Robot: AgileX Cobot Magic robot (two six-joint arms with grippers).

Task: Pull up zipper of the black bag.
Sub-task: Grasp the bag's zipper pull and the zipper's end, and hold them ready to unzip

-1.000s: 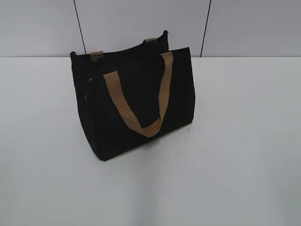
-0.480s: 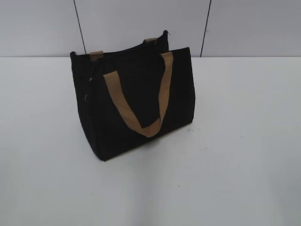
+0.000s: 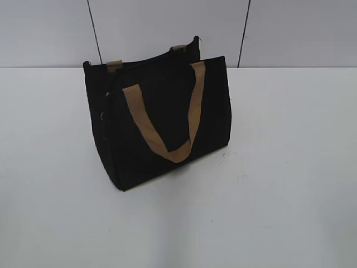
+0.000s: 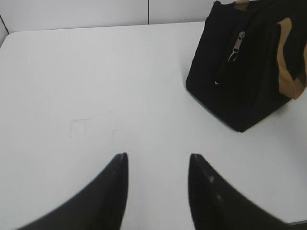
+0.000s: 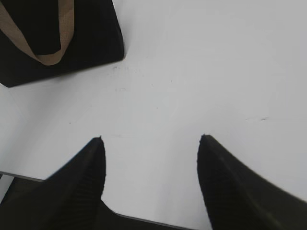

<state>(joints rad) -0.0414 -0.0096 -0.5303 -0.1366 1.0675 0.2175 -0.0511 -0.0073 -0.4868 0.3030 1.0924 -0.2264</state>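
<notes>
In the exterior view, the black bag (image 3: 159, 120) stands upright on the white table (image 3: 279, 167), left of centre, with no arm in sight. In the left wrist view, the left gripper (image 4: 157, 160) hovers released over bare table, the bag at two o'clock with its zipper (image 4: 236, 45) pull hanging on the near end. In the right wrist view, the right gripper (image 5: 151, 139) is spread wide, grasping nothing, the bag at eleven o'clock.

White table (image 3: 290, 167); black bag (image 3: 162, 128) standing upright on it, left of centre.

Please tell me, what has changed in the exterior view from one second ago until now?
Nothing has visibly changed. The boxy black fabric bag with tan webbing handles stands in the same place on the white table, and no gripper has entered the exterior view.
</notes>
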